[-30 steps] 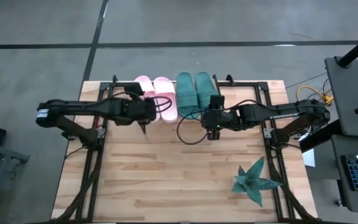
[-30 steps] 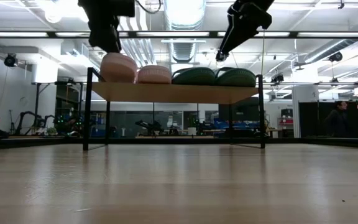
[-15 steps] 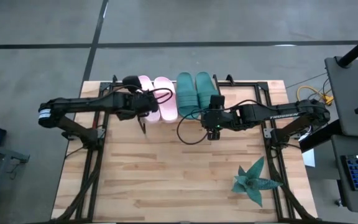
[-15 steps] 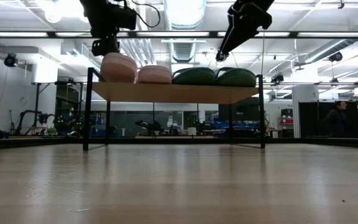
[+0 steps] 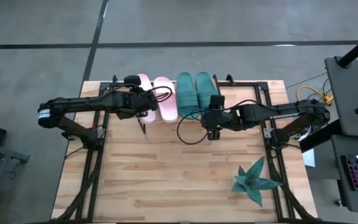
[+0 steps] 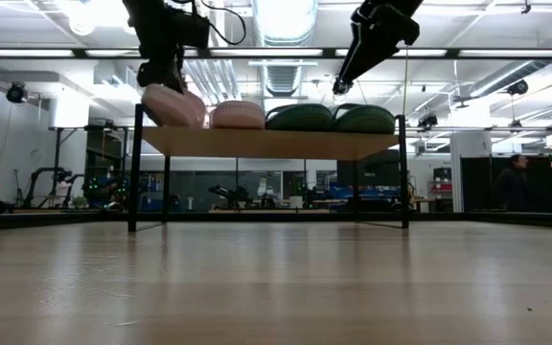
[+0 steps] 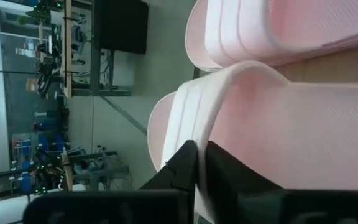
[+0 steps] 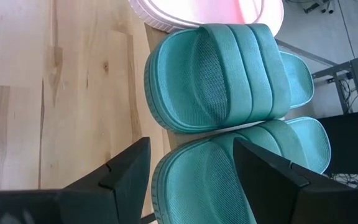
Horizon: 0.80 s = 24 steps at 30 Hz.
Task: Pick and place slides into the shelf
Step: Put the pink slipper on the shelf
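Four slides (image 5: 178,94) sit on the shelf (image 6: 266,142); my left hand (image 7: 199,163) pinches the outer pink slide's (image 7: 278,143) strap to straighten it, while my right hand (image 8: 191,168) hovers open.

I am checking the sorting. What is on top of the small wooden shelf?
Two pale pink rubber slides and two dark teal rubber slides sit on the shelf; their soles are hidden.

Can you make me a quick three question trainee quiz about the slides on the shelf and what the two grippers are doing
1. True or false: the left gripper is shut on a pink slide.
2. How many teal slides sit on the shelf?
3. The right gripper is: A) open, holding nothing; B) shut on a teal slide; C) shut on the plant.

Key: 1 true; 2 two; 3 A.
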### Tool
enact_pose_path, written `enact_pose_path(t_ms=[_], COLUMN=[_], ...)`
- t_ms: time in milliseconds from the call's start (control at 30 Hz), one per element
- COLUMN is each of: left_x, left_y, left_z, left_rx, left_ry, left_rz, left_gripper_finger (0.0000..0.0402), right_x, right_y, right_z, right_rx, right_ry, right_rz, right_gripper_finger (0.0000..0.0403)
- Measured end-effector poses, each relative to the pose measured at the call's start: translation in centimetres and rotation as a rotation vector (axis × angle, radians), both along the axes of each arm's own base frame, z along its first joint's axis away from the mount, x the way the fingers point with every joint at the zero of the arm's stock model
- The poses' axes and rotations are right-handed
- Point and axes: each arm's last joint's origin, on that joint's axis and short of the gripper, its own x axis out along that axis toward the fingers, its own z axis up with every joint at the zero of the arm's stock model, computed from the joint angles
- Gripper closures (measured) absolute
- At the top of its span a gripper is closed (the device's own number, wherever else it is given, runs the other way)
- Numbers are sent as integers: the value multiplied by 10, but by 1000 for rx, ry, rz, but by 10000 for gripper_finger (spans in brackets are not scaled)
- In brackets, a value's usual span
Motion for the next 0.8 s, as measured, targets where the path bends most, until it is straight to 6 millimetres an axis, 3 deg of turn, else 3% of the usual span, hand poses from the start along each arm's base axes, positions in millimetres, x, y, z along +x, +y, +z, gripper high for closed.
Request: enact_pose_path(t_ms=[167, 433, 800], left_x=[1, 5, 4], left_y=[-1, -3, 0], left_z=[1, 14, -14], left_rx=[-2, -53, -80], left_ry=[0, -163, -162], left_rz=[-29, -131, -102], left_gripper_finger=[399, 400, 401], right_x=[0, 0, 0], right_y=[0, 0, 0], right_z=[0, 0, 0], right_rx=[-1, -1, -1], right_ry=[1, 3, 4], right_rz=[1, 2, 2], right_gripper_finger=[184, 184, 184])
